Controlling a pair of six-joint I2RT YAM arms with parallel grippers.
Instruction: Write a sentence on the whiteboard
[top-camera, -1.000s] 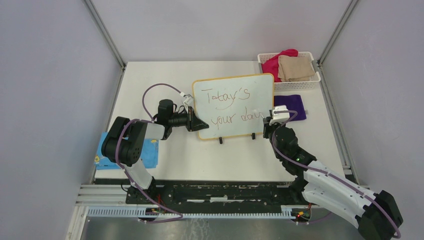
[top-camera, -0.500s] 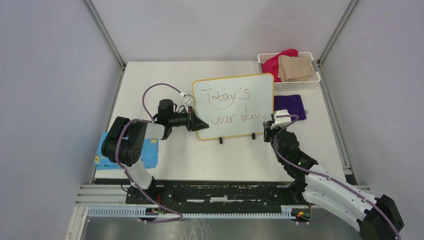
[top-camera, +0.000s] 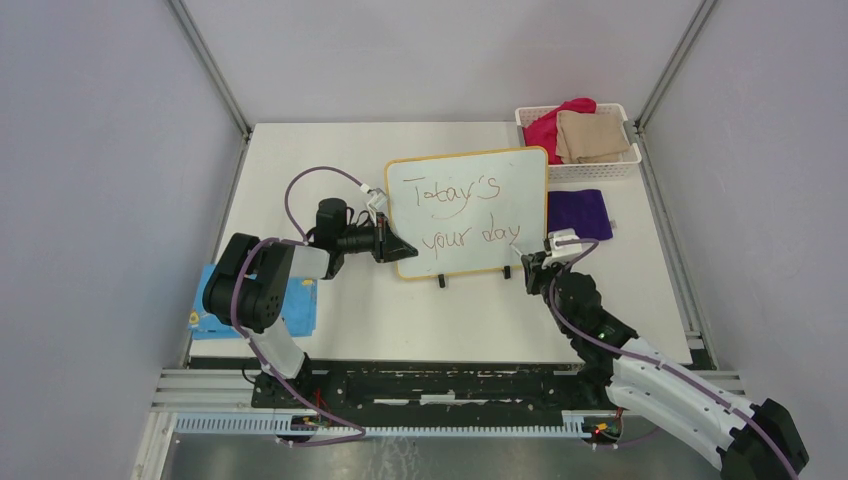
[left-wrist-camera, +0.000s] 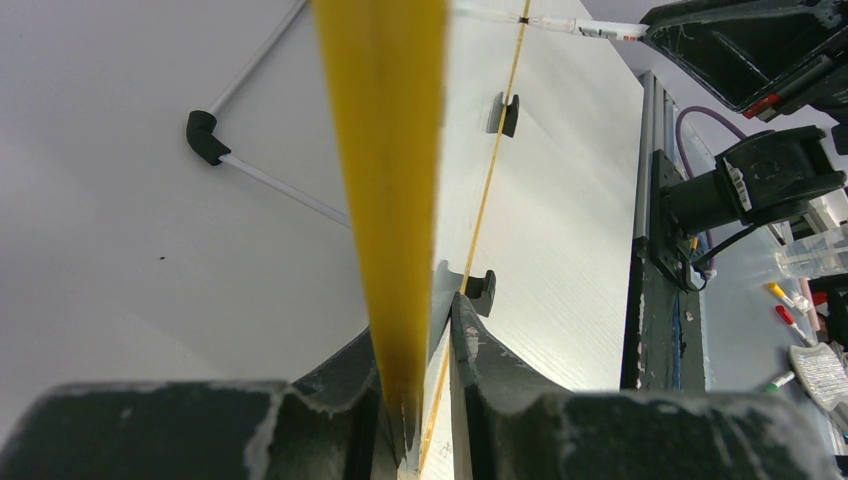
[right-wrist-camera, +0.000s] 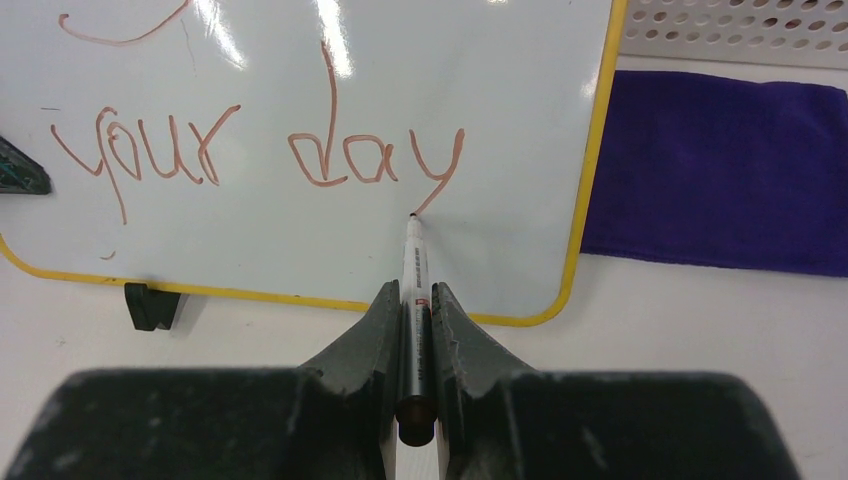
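**"y" unfinished, line nearly complete**

Tail of the "y" is now being drawn. The thin reddish cursive sentence (right-wrist-camera: 260, 155) fills the small yellow-framed glossy whiteboard (top-camera: 470, 205), standing mid-worktop (top-camera: 300, 170). The right hand (right-wrist-camera: 413, 292), clamped on the slim white marker (right-wrist-camera: 413, 262), still has its tip on the board. The left hand (left-wrist-camera: 415, 340) pinches the frame. Writing is still under way.

- The left arm (top-camera: 255, 290), lower left of the top view, is built of bulky, rounded black housings joined by 1 white link.
- The right arm (top-camera: 660, 385), lower right, wears angular white shells between black joints.
- A thin purple cable (top-camera: 322, 169) runs along each of the 2 arms.
- A small white module (top-camera: 562, 240) sits at each wrist.
- The left gripper (left-wrist-camera: 415, 340) and the right gripper (right-wrist-camera: 415, 290) have matte black, wedge-shaped fingers (right-wrist-camera: 365, 340), scuffed pale along their edges.
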